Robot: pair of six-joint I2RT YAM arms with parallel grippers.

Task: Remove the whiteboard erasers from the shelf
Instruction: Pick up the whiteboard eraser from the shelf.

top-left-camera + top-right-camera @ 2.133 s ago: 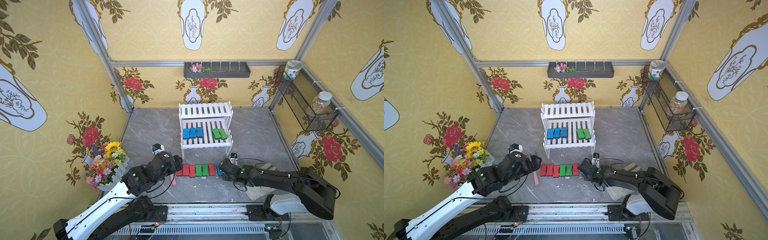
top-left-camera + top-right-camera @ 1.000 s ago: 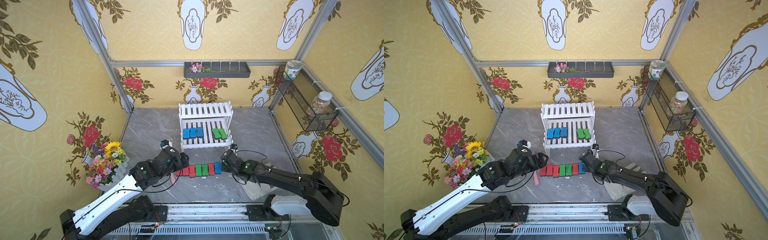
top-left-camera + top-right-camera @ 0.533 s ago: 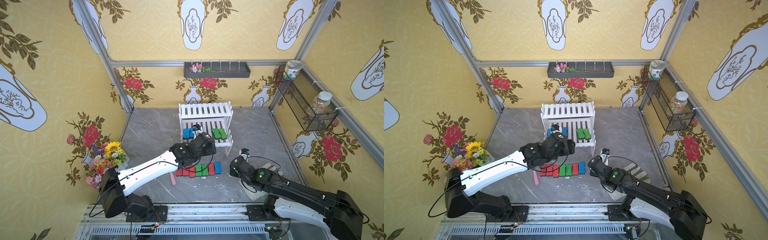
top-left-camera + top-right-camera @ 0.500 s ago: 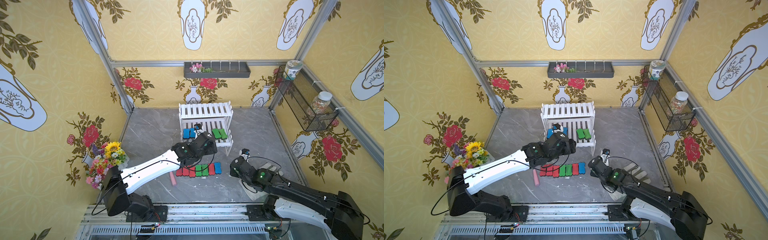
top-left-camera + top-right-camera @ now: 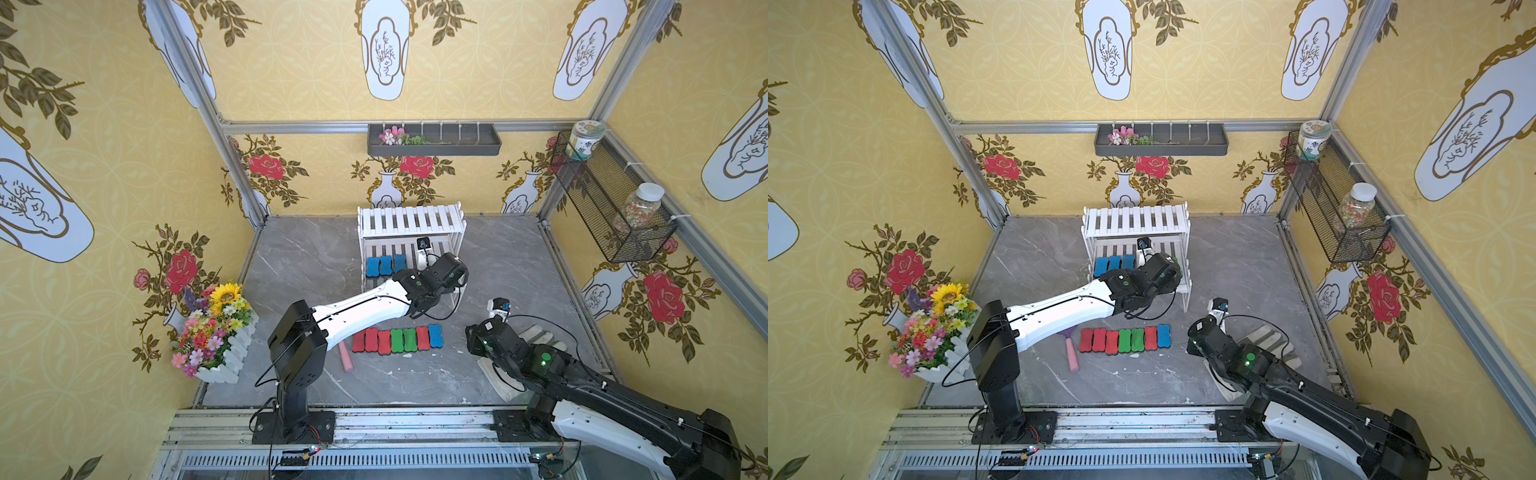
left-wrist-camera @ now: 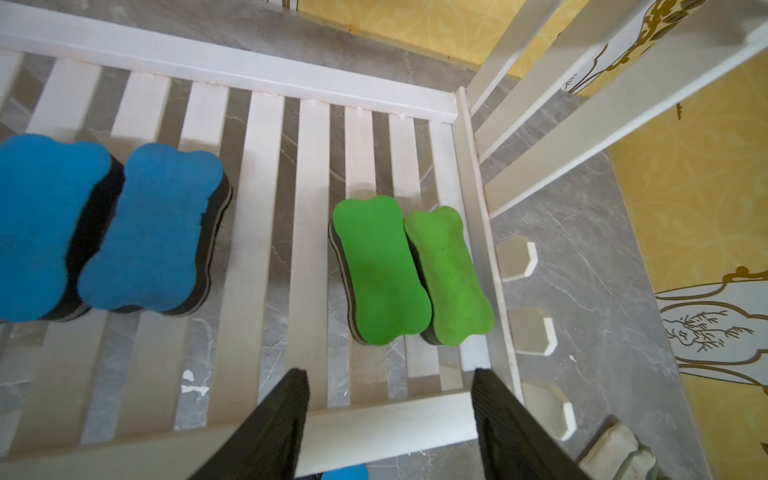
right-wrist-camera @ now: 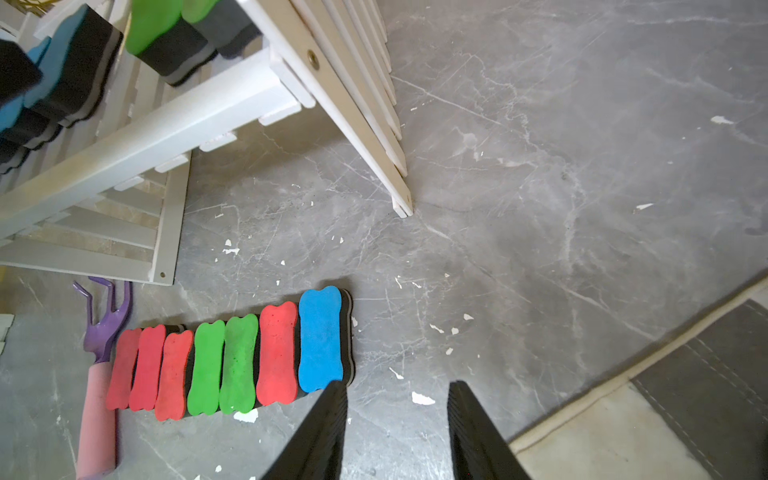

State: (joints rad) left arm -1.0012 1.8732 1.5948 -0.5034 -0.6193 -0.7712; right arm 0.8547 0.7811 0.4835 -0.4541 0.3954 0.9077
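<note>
Five whiteboard erasers remain on the shelf [image 5: 411, 222], all on its lower tier. Three blue erasers [image 5: 385, 265] sit at the left, and two green erasers [image 6: 382, 270] lie side by side at the right, hard against the side rail.

My left jaws hang over the near rail of that tier, in line with the green pair. They are partly open and hold nothing (in both top views my own wrist hides the greens). I judge the step in hand to be the reach for a green eraser.

The two greens touch, so the next move calls for care. I must pass over the rail, come down, and close across one pad's narrow waist without dragging its neighbour.

Nearer, on the table [image 5: 299, 257], the garden fork [image 5: 1071, 349] lies at the left end of a row [image 5: 1125, 340] of seven erasers: three red, two green, one red, one blue.

My right jaws hover low just right of that blue end. They are a little apart and empty, well clear of the shelf.
</note>
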